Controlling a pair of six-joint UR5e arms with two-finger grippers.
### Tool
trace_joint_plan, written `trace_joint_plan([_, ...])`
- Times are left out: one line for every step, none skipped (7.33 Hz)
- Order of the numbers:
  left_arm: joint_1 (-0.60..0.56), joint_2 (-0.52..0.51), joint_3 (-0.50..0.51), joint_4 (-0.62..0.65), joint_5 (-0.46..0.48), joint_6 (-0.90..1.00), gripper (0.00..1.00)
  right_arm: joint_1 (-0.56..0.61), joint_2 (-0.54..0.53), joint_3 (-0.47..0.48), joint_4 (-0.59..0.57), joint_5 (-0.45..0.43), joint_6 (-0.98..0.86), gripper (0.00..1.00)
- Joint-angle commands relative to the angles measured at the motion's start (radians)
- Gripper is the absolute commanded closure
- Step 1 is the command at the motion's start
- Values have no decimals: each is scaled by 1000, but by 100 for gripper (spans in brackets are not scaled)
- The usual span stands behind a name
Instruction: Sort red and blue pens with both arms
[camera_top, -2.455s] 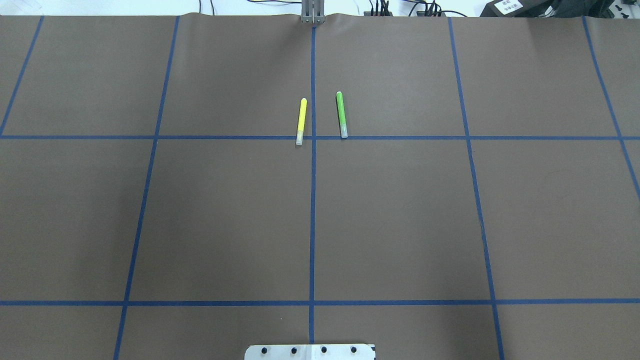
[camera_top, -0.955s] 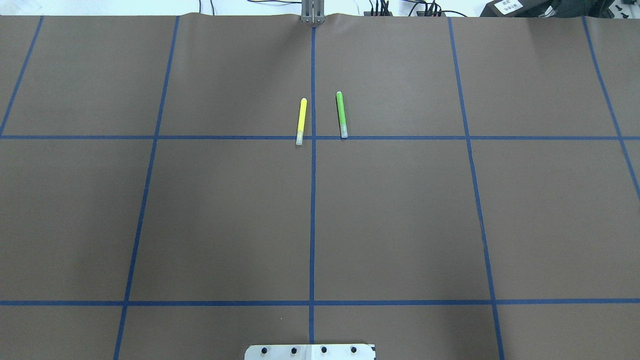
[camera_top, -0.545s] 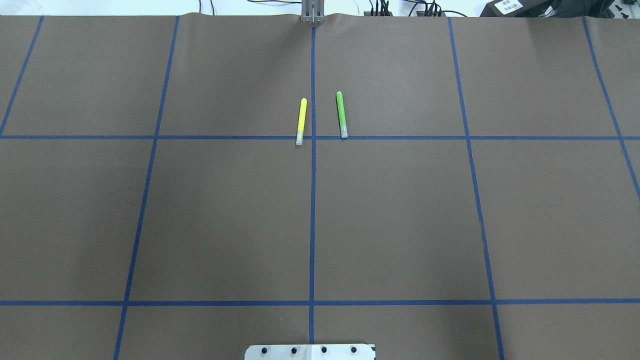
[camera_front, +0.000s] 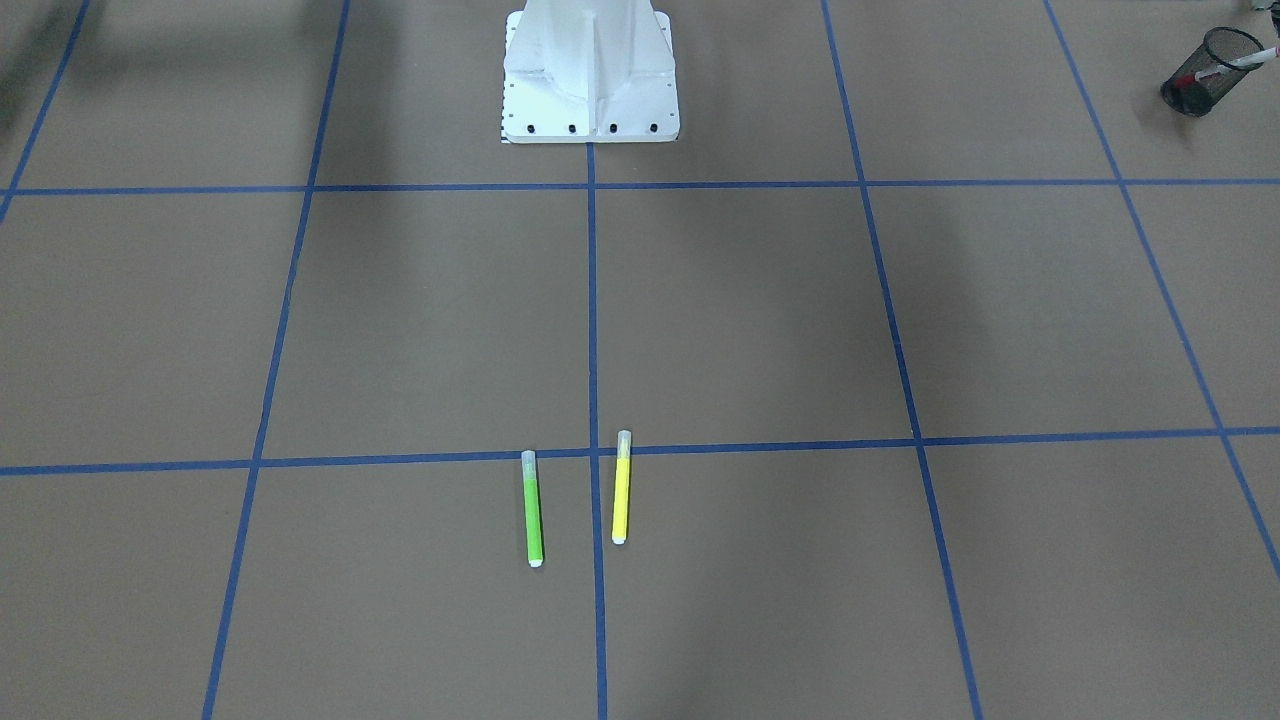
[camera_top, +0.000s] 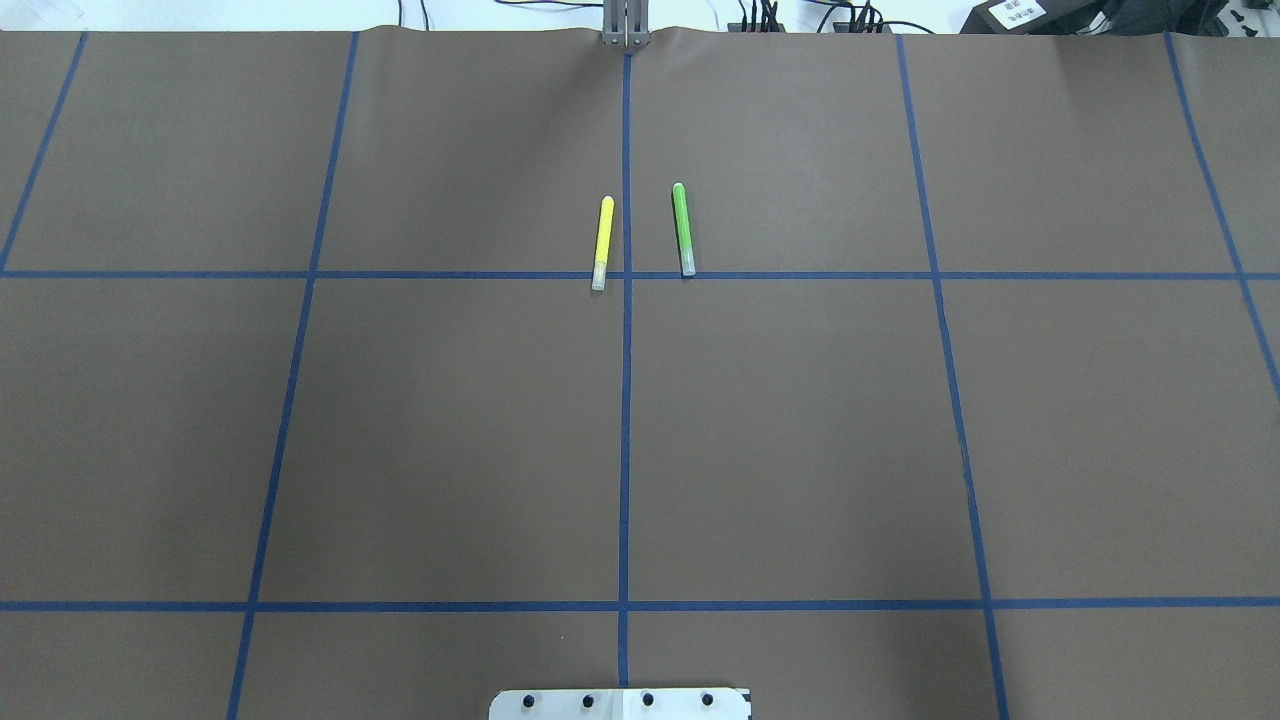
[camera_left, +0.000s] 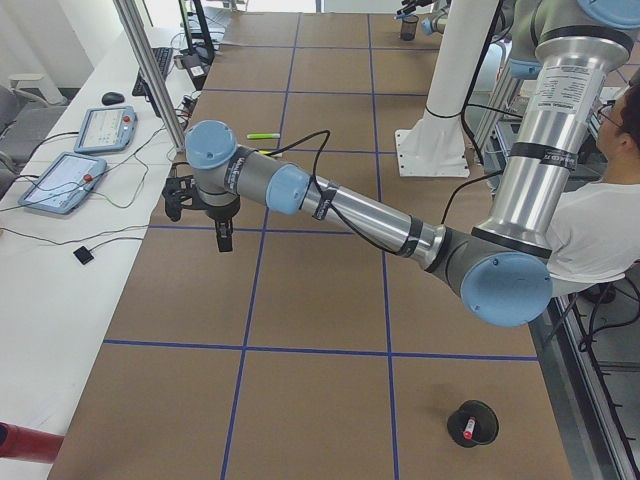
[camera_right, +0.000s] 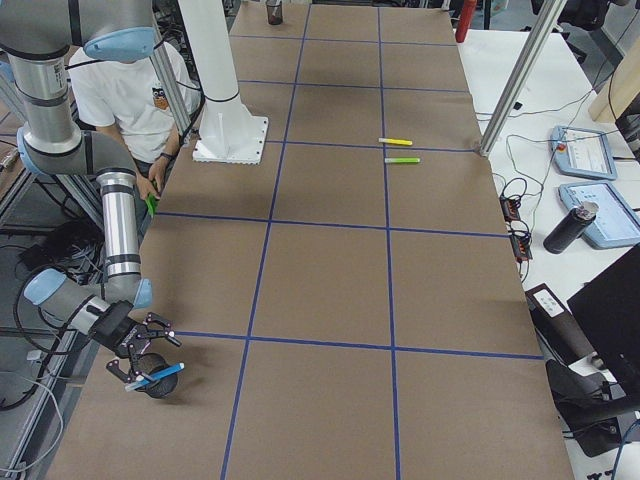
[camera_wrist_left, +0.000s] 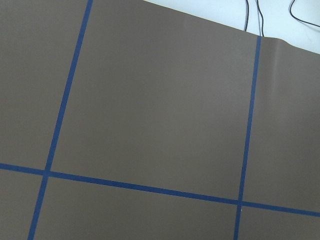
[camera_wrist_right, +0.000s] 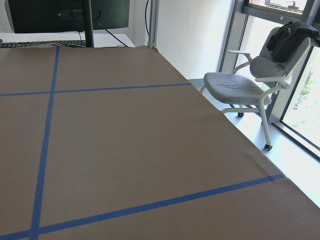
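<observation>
Left cup (camera_left: 489, 417): a black cup is standing at the left end of the tabletop (camera_top: 800, 450), well apart from the other pens.
Red marker (camera_left: 466, 431): it is sitting inside that cup, so the red half of the sort is looking finished.
Left gripper (camera_left: 223, 240): it is hanging over bare tabletop with nothing visibly in it. Only a side view is showing it, but it is clearly open.
Yellow marker (camera_top: 603, 240): it is lying just left of the centre tape line, exactly where it has been lying over the last few seconds.
Green marker (camera_top: 683, 230): it is lying just right of that line, likewise unmoved. Neither belongs to the sort, so both are probably staying put.
Blue marker (camera_right: 160, 374): it is sitting at the tips of the right gripper (camera_right: 148, 363), tilted, just above the right cup (camera_right: 166, 391).
Right gripper state: it is open, letting go of the pen.
Meaning: the middle of the tabletop is staying unchanged, and the blue drop-in appears to be the last step.
</observation>
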Motion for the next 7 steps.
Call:
trace_joint_plan([2, 0, 0, 0, 0, -1, 0, -3, 4, 120, -130, 0, 6, 0])
trace_joint_plan([2, 0, 3, 0, 0, -1, 0, -14, 27, 199, -258, -10, 6, 0])
trace_joint_plan([2, 0, 3, 0, 0, -1, 0, -59, 89, 210, -363, -11, 6, 0])
trace_joint_plan([2, -1, 8, 0, 0, -1, 0, -139, 176, 212, -487, -16, 9, 0])
trace_joint_plan([2, 0, 7, 0, 0, -1, 0, -223, 280, 218, -639, -14, 11, 0])
trace_joint_plan([2, 2, 6, 0, 0, -1, 0, -294, 350, 219, -733, -16, 15, 0])
trace_joint_plan([2, 2, 8, 0, 0, -1, 0, -373, 413, 219, -799, -16, 37, 0])
